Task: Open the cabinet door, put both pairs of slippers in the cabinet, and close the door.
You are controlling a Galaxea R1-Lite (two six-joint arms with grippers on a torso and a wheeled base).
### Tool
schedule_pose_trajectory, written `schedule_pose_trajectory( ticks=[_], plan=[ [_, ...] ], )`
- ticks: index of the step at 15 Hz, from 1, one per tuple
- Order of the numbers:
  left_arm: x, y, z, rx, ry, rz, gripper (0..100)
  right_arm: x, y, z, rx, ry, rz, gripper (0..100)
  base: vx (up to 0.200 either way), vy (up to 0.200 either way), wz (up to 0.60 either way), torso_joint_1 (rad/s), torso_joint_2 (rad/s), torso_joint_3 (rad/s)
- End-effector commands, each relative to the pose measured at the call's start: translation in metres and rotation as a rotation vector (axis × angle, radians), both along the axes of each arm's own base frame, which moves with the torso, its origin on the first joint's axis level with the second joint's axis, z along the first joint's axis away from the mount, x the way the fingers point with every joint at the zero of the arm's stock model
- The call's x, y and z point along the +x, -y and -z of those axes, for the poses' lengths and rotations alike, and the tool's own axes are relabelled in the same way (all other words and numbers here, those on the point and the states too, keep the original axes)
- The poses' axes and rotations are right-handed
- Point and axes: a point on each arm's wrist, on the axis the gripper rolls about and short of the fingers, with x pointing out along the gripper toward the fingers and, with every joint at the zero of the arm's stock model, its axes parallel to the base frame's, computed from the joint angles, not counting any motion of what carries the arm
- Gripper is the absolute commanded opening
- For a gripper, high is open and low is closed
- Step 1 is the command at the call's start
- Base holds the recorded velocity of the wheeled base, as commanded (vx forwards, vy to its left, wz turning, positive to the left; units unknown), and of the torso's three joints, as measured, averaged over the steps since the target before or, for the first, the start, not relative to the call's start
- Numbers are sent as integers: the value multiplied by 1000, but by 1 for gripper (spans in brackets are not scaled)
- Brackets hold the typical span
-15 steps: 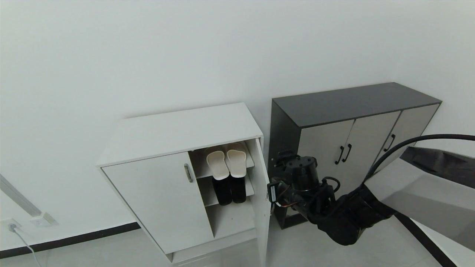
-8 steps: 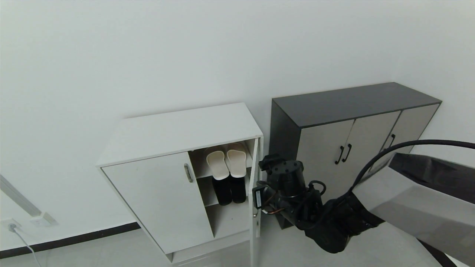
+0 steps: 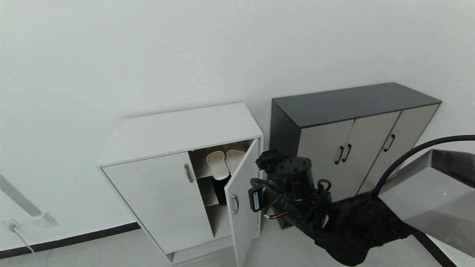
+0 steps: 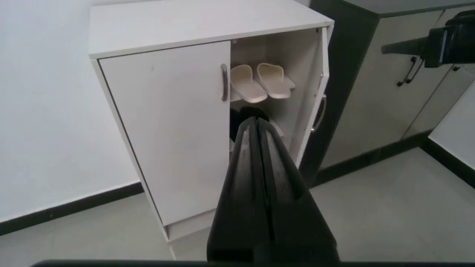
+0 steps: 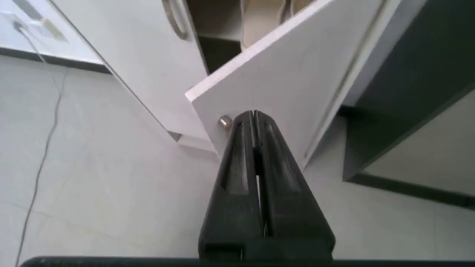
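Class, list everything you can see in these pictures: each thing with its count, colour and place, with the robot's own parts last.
White cabinet: one, white, against the wall; left door shut, right door half open.
White slippers: two, cream-white, upper shelf inside.
Black slippers: black, shelf below; count hidden by the door.
Dark cabinet: one, dark grey with three pale doors, right of the white one.
Wall socket: one, white, low on the wall, far left.
Right hand: black, shut, at the open door's outer face.
Left hand: black, shut, facing the white cabinet.

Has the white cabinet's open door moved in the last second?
Yes. The open door has swung toward shut, its free edge now closer to the closed left door, partly hiding the slippers.
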Motion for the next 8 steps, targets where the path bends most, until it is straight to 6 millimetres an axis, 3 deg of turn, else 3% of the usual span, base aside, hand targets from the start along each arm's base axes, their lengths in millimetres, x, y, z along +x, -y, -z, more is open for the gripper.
schedule_pose_trajectory(
  ticks=[1, 6, 8],
  plan=[
    [0, 0, 0, 0, -1, 0, 0, -3, 1, -2, 4, 5, -4, 0, 0, 0, 0, 0, 0, 0],
    [0, 0, 0, 0, -1, -1, 0, -6, 3, 3, -15, 31, -20, 0, 0, 0, 0, 0, 0, 0],
    [0, 0, 0, 0, -1, -1, 0, -8, 3, 4, -20, 29, -25, 0, 0, 0, 600, 2, 2, 2]
  ],
)
